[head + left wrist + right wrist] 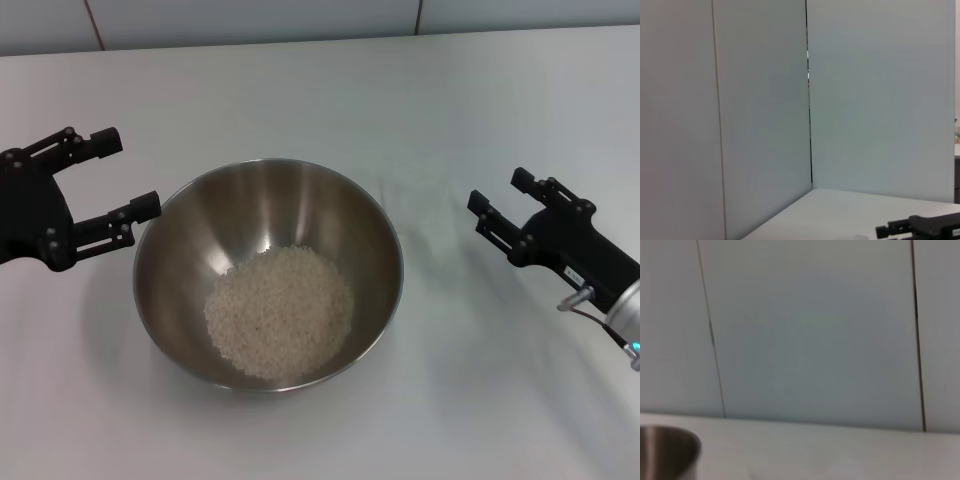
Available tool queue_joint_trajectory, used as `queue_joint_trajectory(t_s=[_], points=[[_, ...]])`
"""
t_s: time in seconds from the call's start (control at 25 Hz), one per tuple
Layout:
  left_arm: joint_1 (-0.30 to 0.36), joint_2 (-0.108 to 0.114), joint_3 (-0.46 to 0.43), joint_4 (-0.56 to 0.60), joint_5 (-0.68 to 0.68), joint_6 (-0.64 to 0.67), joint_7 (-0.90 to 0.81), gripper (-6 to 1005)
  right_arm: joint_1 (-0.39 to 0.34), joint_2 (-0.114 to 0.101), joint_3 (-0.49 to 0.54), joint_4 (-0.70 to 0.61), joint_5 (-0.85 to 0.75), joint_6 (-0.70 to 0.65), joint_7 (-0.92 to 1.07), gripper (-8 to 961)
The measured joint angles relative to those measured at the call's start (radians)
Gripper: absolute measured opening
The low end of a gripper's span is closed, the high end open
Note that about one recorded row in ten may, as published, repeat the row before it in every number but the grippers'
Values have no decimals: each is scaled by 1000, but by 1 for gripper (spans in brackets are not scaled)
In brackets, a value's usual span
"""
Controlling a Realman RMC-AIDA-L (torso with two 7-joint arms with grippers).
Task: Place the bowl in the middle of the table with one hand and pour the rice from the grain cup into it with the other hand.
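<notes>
Nearest the robot, the large round stainless-steel bowl (pixel 268 274) sits about mid-table on the plain white table (pixel 480 400), with a heap of small whitish-beige rice (pixel 280 312) lying in the lower part of its shiny inside. The clear plastic grain cup shows faintly just right of the bowl.

Level with the bowl, the black two-fingered left gripper (pixel 128 175) hangs just beside the rim, its fingers spread wide and holding nothing; one fingertip (pixel 148 205) looks close to the steel edge, though contact cannot be confirmed. On the other side, the black right gripper (pixel 502 200) hovers well apart from the bowl, fingers parted and empty.

Both placing and pouring appear done, so the step in hand is probably a clean retreat. Doing it well means drawing the left gripper straight outward, away from the rim, so the bowl is not nudged off centre.

Farthest back stand the pale wall panels (pixel 810 330).
</notes>
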Motion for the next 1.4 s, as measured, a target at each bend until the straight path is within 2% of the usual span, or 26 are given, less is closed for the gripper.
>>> queue_joint_trajectory(t_s=[0.12,0.2,0.32,0.64,0.8,0.96,1.0,1.04,1.24,1.4], points=[[11,-1,0,-1,0,1,0,801,-23,-2,-2,2,-28,-119,1,679],[14,-1,0,-1,-1,2,0,801,-24,-3,-4,1,-49,-148,4,679],[32,-1,0,-13,-2,4,-2,801,17,-6,-11,-15,-222,-243,10,679],[81,0,4,-13,1,64,-1,800,63,-7,-12,-100,-462,-267,76,679],[103,1,14,-10,1,100,1,800,54,-8,-12,-144,-503,-319,77,679],[135,8,25,-2,7,130,12,800,0,-11,-12,-277,-525,-422,137,679],[135,8,25,-2,7,130,12,800,0,-11,-12,-277,-525,-422,137,679],[139,9,26,-1,10,135,19,800,-26,-11,-11,-351,-541,-453,196,679],[145,2,27,-4,42,151,63,801,-47,-9,-11,-429,-551,-503,253,679],[141,1,28,-10,56,150,64,801,-42,-9,-11,-433,-552,-511,260,679]])
